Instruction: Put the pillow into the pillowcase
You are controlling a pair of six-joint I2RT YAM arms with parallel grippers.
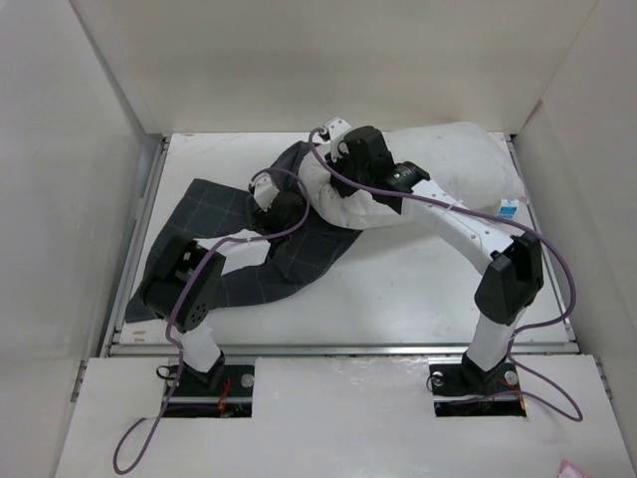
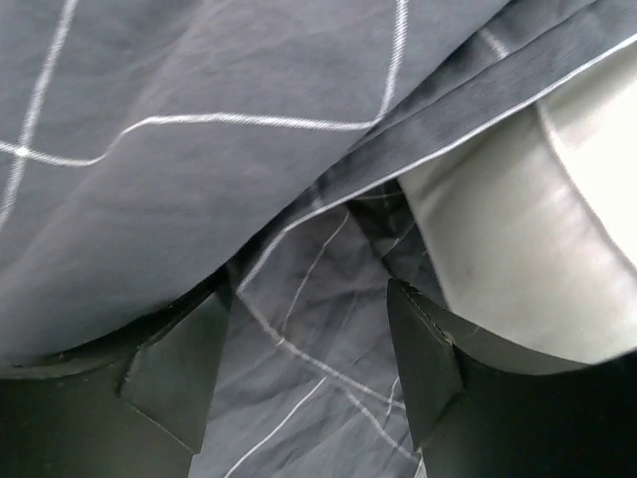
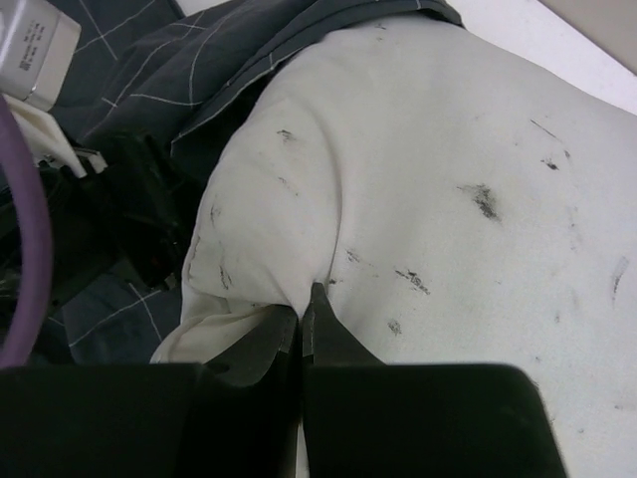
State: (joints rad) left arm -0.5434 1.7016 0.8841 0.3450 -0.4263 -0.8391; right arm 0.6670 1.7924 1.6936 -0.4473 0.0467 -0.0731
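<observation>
The white pillow (image 1: 453,164) lies at the back right, its blue-and-white tag (image 1: 509,209) at the right edge. Its left end meets the mouth of the dark grid-check pillowcase (image 1: 224,234), which spreads to the left. My right gripper (image 1: 336,177) is shut, pinching a fold of the speckled pillow (image 3: 448,189) between its tips (image 3: 311,299). My left gripper (image 1: 282,207) is open at the pillowcase mouth. In the left wrist view its jaws (image 2: 309,368) stand wide apart over the checked fabric (image 2: 199,169), below the hem, with the pillow (image 2: 518,249) at the right.
White walls (image 1: 90,179) enclose the white table (image 1: 418,289) on the left, back and right. A metal rail (image 1: 338,349) runs along the near edge. Purple cables (image 1: 438,204) loop over both arms. The left arm's white camera (image 3: 30,45) shows in the right wrist view.
</observation>
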